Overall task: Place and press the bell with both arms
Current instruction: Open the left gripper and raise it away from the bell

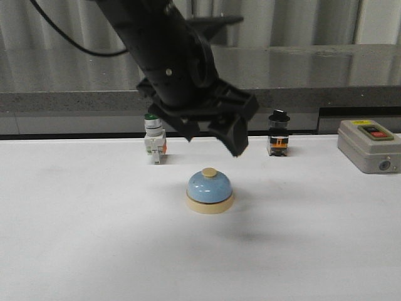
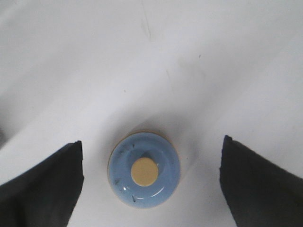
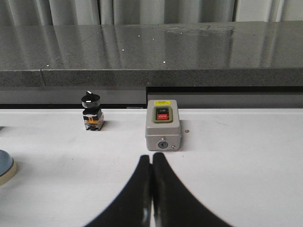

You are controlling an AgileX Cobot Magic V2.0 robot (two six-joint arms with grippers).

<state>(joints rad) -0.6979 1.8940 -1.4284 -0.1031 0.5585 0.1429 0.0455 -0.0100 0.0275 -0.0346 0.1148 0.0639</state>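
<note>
- Your left arm [image 1: 166, 53] is reaching down from the upper left of the front view, its bulky black housing tilted forward, and the left gripper [image 1: 213, 135] is hanging in the air above and just behind the bell [image 1: 210, 190], touching nothing.
- In the left wrist view you are looking straight down: the left gripper [image 2: 151, 182] is standing wide open, its two black fingers [image 2: 45, 189] well apart, with the bell [image 2: 144, 175] lying between them on the table [image 2: 213, 71] below.
- Your right gripper [image 3: 151, 198] is showing only in its own wrist view; its two curved black fingers are pressed together, closed on nothing, held well above the table [image 3: 246, 179].
- The bell is sitting upright near the middle of the white table [image 1: 75, 238]: a glossy light-blue dome, a round cream base, a small cream knob on top.
- The table surface is looking matte white, with faint scuffs.
- Along the back edge you are seeing a white switch with a green top [image 1: 154, 143], a small black-capped switch [image 1: 278, 133] and a grey box with buttons [image 1: 368, 145], all well apart from the bell.
- Behind them a speckled grey stone ledge [image 1: 326, 75] is running across, smooth and reflective.
</note>
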